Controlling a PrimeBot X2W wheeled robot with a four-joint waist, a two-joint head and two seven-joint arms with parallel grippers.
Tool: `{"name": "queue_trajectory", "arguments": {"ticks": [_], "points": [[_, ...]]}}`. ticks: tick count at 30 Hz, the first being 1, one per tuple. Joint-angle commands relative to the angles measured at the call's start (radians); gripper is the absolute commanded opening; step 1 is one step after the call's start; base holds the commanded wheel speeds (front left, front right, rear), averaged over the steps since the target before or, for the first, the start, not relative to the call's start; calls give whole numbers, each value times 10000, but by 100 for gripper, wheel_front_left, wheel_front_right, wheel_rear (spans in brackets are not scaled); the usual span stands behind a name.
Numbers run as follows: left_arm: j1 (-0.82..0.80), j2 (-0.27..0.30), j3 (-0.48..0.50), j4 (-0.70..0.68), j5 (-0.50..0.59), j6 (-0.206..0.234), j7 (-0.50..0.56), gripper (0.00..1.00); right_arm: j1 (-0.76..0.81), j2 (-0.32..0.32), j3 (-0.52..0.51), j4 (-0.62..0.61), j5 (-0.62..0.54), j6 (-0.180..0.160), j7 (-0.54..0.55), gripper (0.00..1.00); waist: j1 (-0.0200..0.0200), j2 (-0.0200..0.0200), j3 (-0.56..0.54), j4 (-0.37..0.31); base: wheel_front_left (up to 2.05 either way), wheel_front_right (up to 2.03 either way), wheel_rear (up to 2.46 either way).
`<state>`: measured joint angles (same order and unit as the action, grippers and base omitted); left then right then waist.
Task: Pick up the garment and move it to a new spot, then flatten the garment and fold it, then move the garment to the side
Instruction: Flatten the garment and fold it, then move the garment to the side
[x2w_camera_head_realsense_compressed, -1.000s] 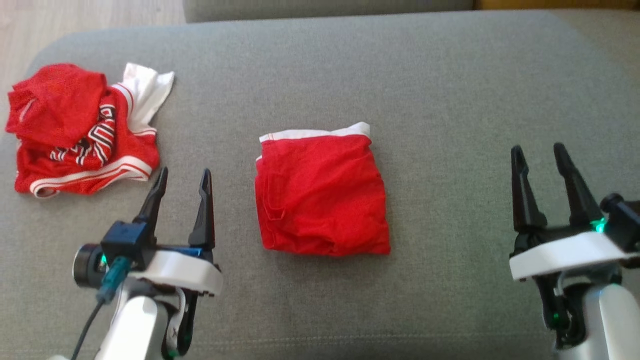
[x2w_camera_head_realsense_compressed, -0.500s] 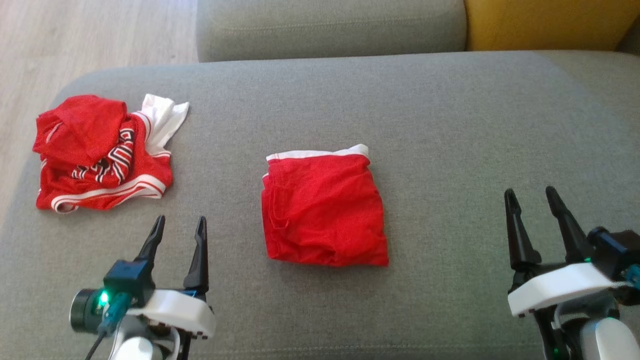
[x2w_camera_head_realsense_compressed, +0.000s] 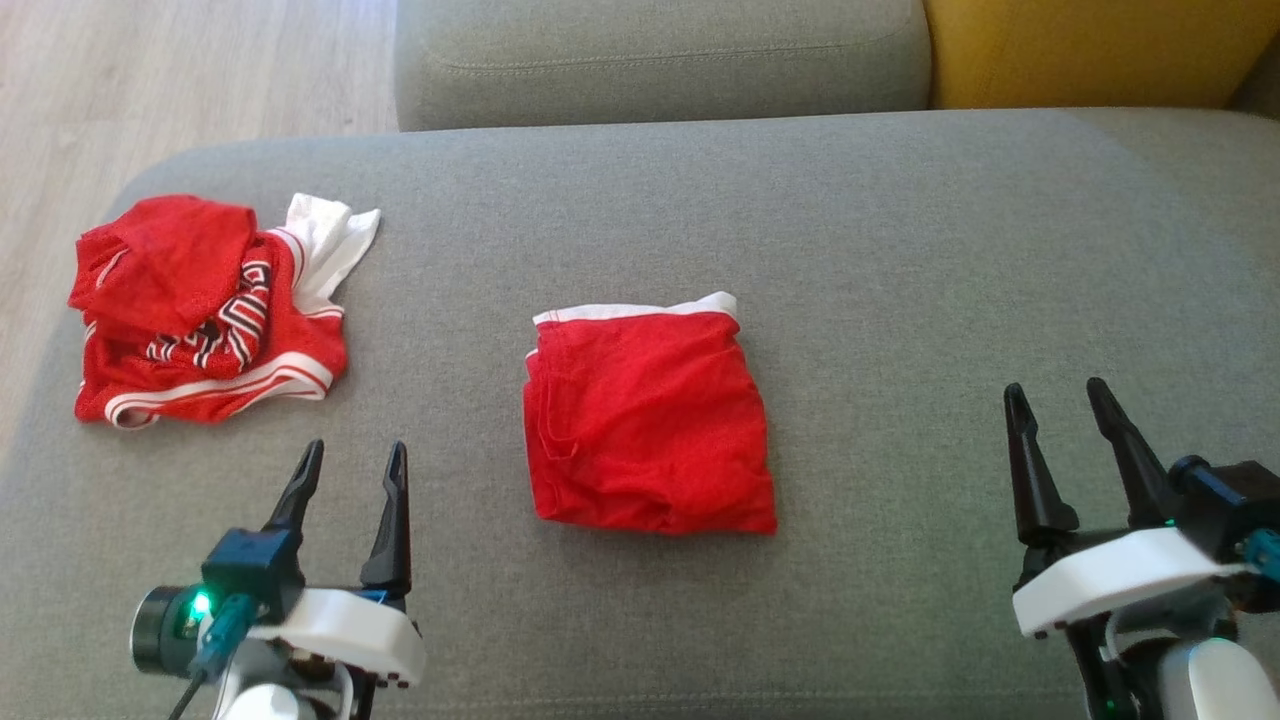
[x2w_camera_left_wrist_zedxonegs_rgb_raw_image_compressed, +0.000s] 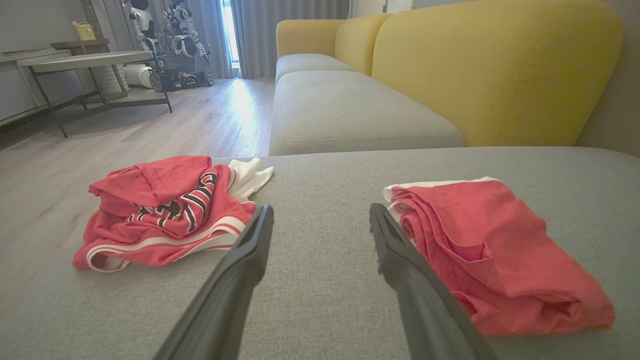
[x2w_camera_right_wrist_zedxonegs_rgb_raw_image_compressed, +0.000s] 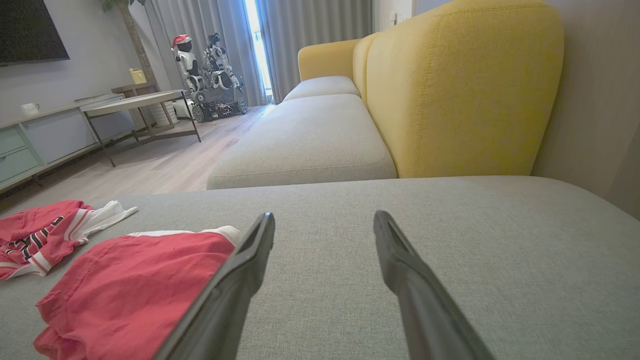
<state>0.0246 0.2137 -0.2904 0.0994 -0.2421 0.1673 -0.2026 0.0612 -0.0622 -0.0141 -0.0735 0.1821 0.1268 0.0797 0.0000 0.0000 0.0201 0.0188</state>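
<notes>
Red cloth with a white band along its far edge, the garment (x2w_camera_head_realsense_compressed: 648, 425) lay folded into a rough square near the middle of the grey seat cushion (x2w_camera_head_realsense_compressed: 900, 230). Its top face was creased, with a faint stitched seam running down close to its left side. The near edge was a thick, rounded fold. In the left wrist view several layers showed stacked along the left side, and the near right corner puffed up a little. The white band peeked out along the far edge and at the far right corner.

The left gripper (x2w_camera_head_realsense_compressed: 356, 447) was at the front of the cushion, to the left of the garment and apart from it, its two dark fingers spread and holding nothing. The right gripper (x2w_camera_head_realsense_compressed: 1054, 388) was well off to the garment's right, fingers likewise spread and empty. Neither touched the cloth.

At the cushion's far left corner sat a crumpled pile of clothes (x2w_camera_head_realsense_compressed: 205, 310), red with white stripes, black-and-white lettering and a white piece sticking out behind. It was well apart from the folded garment. Beyond the cushion were another grey seat (x2w_camera_head_realsense_compressed: 650, 60), a yellow backrest (x2w_camera_head_realsense_compressed: 1080, 50) and a pale wood floor (x2w_camera_head_realsense_compressed: 180, 70). In the wrist views a table (x2w_camera_left_wrist_zedxonegs_rgb_raw_image_compressed: 85, 60) and another robot (x2w_camera_left_wrist_zedxonegs_rgb_raw_image_compressed: 175, 45) stood farther back in the room.
</notes>
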Motion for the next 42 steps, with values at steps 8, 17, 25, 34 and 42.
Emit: {"name": "queue_trajectory", "arguments": {"ticks": [8,17,25,34,42], "points": [[-354,214,267,-402,-139,92,17,100,-292,-35,245,-368,-12,39,-14,100,0,0,30,-13,0,0,0],[-426,289,212,-389,-108,152,-1,100,-317,-48,248,-338,-48,39,5,100,0,0,84,-29,0,0,0],[-786,289,105,-459,-48,124,-40,100,-533,-130,273,-413,-125,39,29,100,0,0,534,212,0,0,0],[-1920,53,-105,-410,49,-80,-302,100,-1562,-276,1224,320,-31,39,-6,100,0,0,1807,1008,0,0,0],[-2728,-254,-260,-101,127,-268,-514,100,-2560,-226,2214,2391,241,39,61,100,0,0,2544,1582,0,0,0]]}}
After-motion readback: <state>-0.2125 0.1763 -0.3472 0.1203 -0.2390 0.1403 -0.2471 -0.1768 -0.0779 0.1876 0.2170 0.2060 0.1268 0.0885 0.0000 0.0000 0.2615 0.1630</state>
